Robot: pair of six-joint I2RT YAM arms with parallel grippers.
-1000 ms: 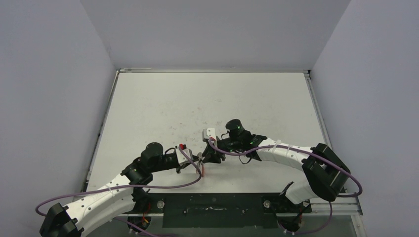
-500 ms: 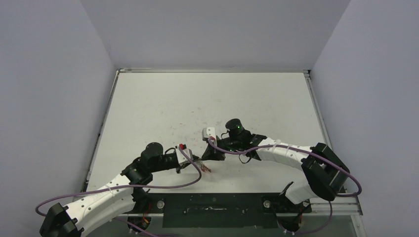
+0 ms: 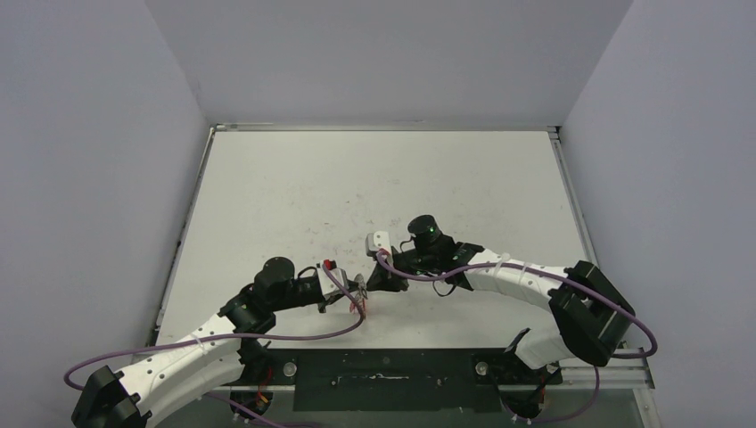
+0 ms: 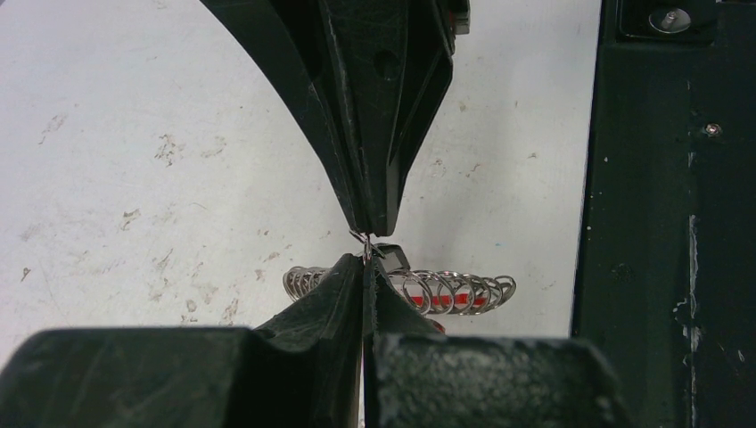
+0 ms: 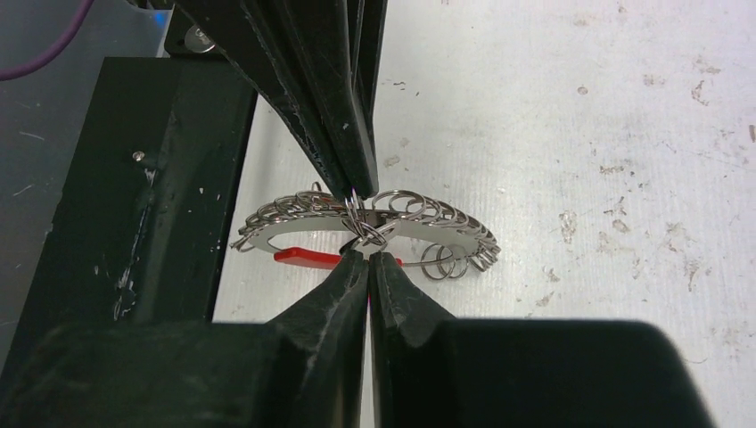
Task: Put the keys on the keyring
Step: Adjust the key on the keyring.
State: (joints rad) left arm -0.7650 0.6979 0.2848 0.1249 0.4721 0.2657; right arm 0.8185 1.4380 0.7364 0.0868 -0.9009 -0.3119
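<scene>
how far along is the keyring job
Done: many small silver pieces already hang on the keyring. In hand: the left gripper pinches it; the right gripper is shut at the same spot, on what I cannot tell. To do: no loose key shows, so threading is unconfirmed.

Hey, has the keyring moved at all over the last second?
Yes, slightly. In the top view the keyring, held between the left gripper and right gripper, has swung a little in place.
</scene>
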